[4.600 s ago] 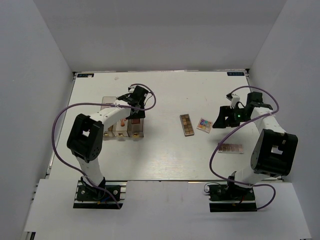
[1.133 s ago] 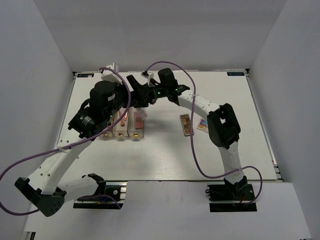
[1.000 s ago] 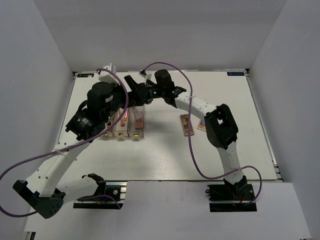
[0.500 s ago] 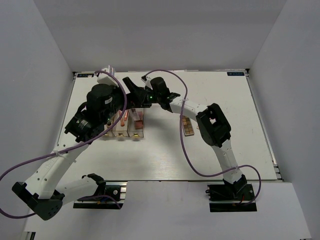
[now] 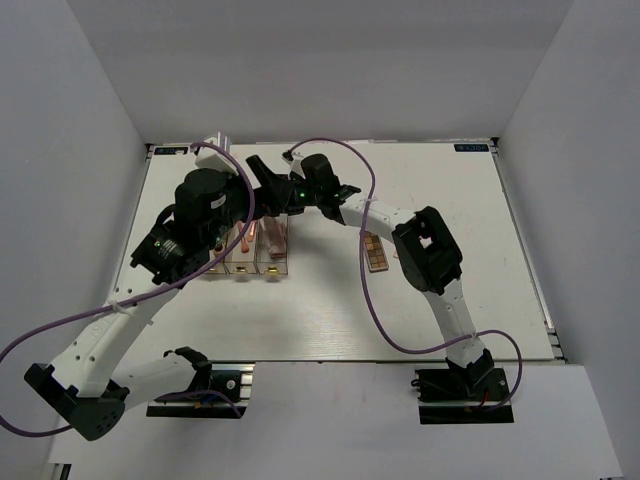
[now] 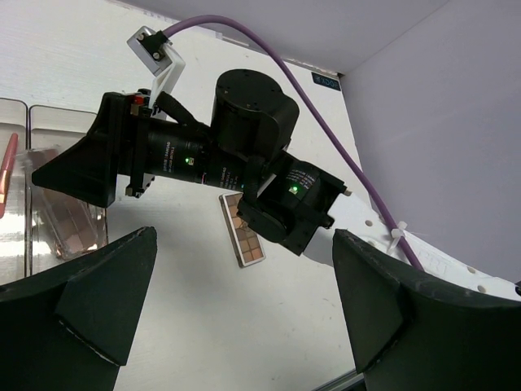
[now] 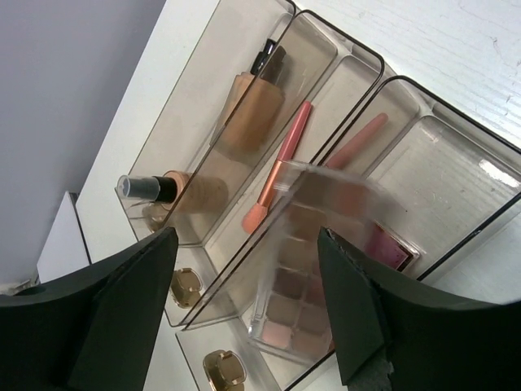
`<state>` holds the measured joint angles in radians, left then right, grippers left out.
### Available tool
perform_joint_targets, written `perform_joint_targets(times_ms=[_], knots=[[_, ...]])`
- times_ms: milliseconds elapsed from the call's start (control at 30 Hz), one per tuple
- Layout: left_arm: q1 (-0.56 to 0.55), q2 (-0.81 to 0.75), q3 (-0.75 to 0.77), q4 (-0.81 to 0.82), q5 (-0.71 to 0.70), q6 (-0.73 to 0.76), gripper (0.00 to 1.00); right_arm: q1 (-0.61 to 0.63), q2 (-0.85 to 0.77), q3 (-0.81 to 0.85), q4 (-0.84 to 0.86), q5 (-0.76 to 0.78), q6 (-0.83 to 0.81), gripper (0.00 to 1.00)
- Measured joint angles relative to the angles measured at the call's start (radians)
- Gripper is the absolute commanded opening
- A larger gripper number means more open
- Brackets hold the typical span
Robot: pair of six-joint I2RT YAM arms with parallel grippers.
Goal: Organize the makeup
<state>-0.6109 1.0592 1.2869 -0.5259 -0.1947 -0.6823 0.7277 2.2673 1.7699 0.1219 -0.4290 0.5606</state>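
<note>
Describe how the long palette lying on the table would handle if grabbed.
The palette looks flat and rigid, so it likely won't bend or roll. Lying flush on the smooth table, it may slide when nudged, and its thin edges probably offer little grip.

Right pincer [image 7: 248,236]: both dark fingers [image 7: 106,326] sit low in frame, spread wide, nothing pinched between them. Beyond them a clear three-compartment organizer [image 7: 342,37] rests on the white counter [image 7: 456,49], seen on the diagonal. Left compartment: far beige bottle [image 7: 248,102], dark cap pointing away, and near beige bottle [image 7: 183,191], lying roughly end to end. Middle compartment: one orange-pink stick [image 7: 281,167]. A second stick [image 7: 358,138] lies close by at the dividing wall; which side, cannot tell. Right compartment: mauve palette [image 7: 305,293], blurred and tilted, lying over a pink palette [image 7: 391,244]. Gold knobs [image 7: 186,287] show at the near end.
</note>
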Motion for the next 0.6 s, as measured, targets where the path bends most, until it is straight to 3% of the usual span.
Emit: perform_joint_targets(times_ms=[133,233,500,533,600], knots=[[0.0,0.005,0.0,0.001,0.0,0.0,0.98,-0.005,0.0,0.0,0.0,-0.006,-0.013,0.74],[0.0,0.013,0.0,0.002,0.0,-0.001,0.98,-0.014,-0.002,0.0,0.001,-0.031,-0.021,0.67],[0.0,0.096,0.002,0.036,0.052,-0.007,0.98,-0.127,-0.095,0.0,-0.035,-0.096,-0.102,0.23],[0.0,0.124,0.005,0.039,0.068,-0.008,0.98,-0.153,-0.118,-0.001,-0.049,-0.096,-0.124,0.23],[-0.001,0.197,0.021,0.039,0.101,-0.011,0.98,-0.216,-0.172,-0.024,-0.073,-0.092,-0.161,0.55]])
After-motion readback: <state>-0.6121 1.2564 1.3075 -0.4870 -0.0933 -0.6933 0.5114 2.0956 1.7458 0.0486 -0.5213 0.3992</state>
